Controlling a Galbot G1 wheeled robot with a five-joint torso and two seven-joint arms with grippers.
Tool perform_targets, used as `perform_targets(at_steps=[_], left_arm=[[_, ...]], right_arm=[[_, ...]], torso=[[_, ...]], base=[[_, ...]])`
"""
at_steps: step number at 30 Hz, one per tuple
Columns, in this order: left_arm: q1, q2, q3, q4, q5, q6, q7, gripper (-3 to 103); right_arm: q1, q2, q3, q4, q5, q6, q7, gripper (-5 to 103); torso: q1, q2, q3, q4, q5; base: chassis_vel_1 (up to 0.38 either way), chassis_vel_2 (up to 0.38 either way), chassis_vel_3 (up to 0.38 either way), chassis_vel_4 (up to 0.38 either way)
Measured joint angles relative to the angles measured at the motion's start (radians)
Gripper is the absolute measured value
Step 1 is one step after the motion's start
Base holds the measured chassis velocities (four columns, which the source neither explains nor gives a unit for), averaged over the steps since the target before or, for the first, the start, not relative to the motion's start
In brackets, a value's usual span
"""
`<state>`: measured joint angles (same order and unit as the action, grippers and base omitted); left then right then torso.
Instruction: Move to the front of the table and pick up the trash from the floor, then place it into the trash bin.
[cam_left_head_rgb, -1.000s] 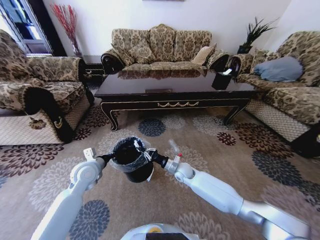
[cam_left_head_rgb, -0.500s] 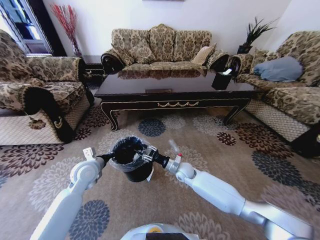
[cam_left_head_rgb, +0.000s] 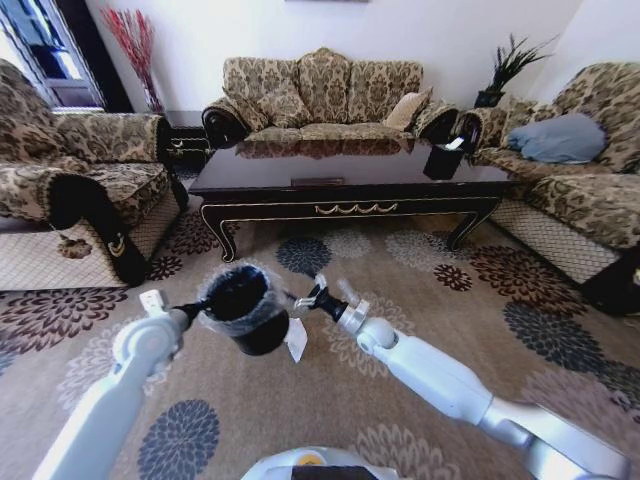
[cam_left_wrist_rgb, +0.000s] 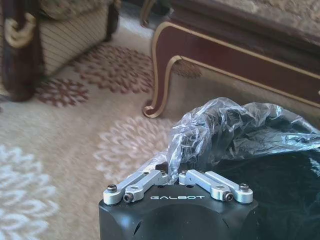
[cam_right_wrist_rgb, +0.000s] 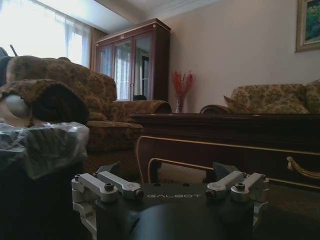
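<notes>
Trash bin (cam_left_head_rgb: 250, 330) is not where it was a moment ago! It hangs more toward the left end of the table (cam_left_head_rgb: 350, 208) now, above the rug in front of it. (Ana)

Yes. The left gripper (cam_left_head_rgb: 198, 308) carries it that way. Its fingers are pressed together on the plastic bag (cam_left_wrist_rgb: 225, 125) at the rim, and the bag is bunched up between them. (Ben)

And the right gripper (cam_left_head_rgb: 305, 297)? It was over the top of the trash bin before. (Ana)

Now it has come off the rim. It hangs just beside the trash bin, in front of the middle of the table. Its fingers are spread wide and hold nothing. (Ben)

So what does that mean? (Ana)

I think the right gripper is done with the trash bin for now and is free to grab more. I cannot see inside the trash bin, so I cannot tell what went in. (Ben)

Is trash left on the floor? (Ana)

There is a white scrap (cam_left_head_rgb: 296, 340) in front of the table, right next to the trash bin and just under the right gripper. I cannot tell if it lies on the rug or hangs from the bag. (Ben)
</notes>
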<state>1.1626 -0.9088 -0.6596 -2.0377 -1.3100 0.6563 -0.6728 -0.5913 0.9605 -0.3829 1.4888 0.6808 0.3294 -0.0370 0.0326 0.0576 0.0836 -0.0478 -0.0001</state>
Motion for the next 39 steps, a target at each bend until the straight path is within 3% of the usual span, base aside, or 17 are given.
perform_targets(at_steps=[1,3,11,14,19,26,34,39], left_arm=[[0.000,0.010,-0.028,0.000,-0.017,-0.001,-0.004,4],[-0.003,0.023,-0.054,-0.006,-0.039,-0.001,-0.007,4],[-0.021,0.089,-0.140,-0.030,-0.117,0.007,-0.029,4],[-0.019,0.133,-0.193,-0.031,-0.160,0.009,-0.034,4],[-0.012,0.172,-0.246,-0.038,-0.205,0.009,-0.043,4],[0.006,0.195,-0.288,-0.061,-0.233,0.011,-0.047,4],[0.026,0.190,-0.324,-0.082,-0.245,0.015,-0.046,4],[0.032,0.168,-0.317,-0.094,-0.242,0.019,-0.046,4]], right_arm=[[-0.003,0.000,0.008,-0.017,0.003,-0.035,0.060,100],[-0.006,0.001,0.013,-0.042,0.013,-0.068,0.109,100],[-0.009,0.015,0.011,-0.113,0.028,-0.136,0.204,100],[-0.014,0.022,-0.004,-0.141,0.070,-0.186,0.286,100],[-0.012,0.052,-0.021,-0.238,0.130,-0.231,0.319,100],[0.023,0.118,-0.055,-0.439,0.153,-0.253,0.290,100],[0.108,0.258,-0.113,-0.735,0.047,-0.208,0.143,100],[0.118,0.271,-0.131,-0.759,0.069,-0.216,0.133,100]], torso=[[0.000,0.000,0.000,0.0001,0.0000],[0.000,0.000,0.000,-0.0001,-0.0001],[0.000,0.000,0.000,-0.0001,0.0000],[0.000,0.000,0.000,0.0000,0.0000],[0.000,0.000,0.000,-0.0001,0.0000],[0.000,0.000,0.000,-0.0003,0.0000],[0.000,0.000,0.000,0.0003,0.0003],[0.000,0.000,0.000,-0.0002,0.0001]], base=[[0.000,0.000,0.000,0.000],[0.000,0.000,0.000,0.000],[0.000,0.000,0.000,0.000],[0.000,0.000,0.000,0.000],[0.000,0.000,0.000,0.000],[0.000,0.000,0.000,0.000],[0.000,0.000,0.000,0.000],[0.000,0.000,0.000,0.000]])
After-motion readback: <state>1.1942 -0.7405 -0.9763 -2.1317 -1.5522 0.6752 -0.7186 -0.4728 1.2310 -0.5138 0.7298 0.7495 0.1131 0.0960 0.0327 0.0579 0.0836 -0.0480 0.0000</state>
